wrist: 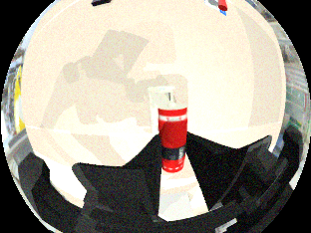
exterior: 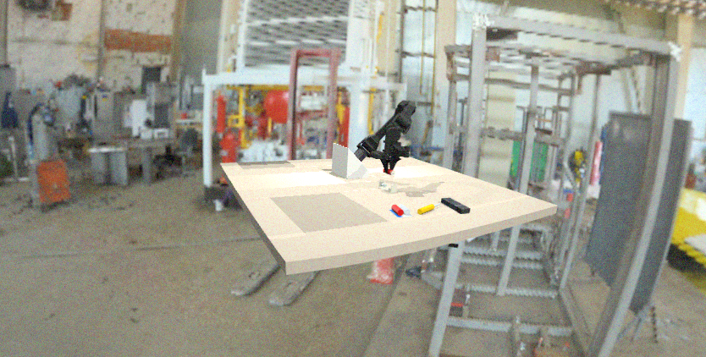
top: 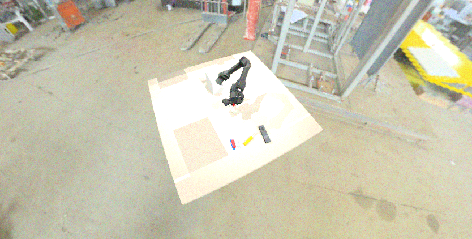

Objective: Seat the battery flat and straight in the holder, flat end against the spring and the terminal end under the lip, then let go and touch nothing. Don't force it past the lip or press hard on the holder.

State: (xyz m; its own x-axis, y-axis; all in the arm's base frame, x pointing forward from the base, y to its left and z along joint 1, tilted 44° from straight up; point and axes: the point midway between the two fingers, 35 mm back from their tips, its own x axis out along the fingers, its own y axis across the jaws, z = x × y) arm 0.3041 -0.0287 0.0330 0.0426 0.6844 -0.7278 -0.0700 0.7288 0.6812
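Observation:
The battery is red with a dark band and a pale ring near one end. My gripper is shut on it, one dark finger on each side. In the exterior view the battery hangs above the table, just behind the holder. The small pale holder stands on the table. In the wrist view the battery covers part of it. Its spring and lip are too small or too washed out to tell apart.
A red cylinder with blue beneath it, a yellow-handled tool and a black oblong block lie towards the table's front. A white wedge-shaped block stands by the arm's base.

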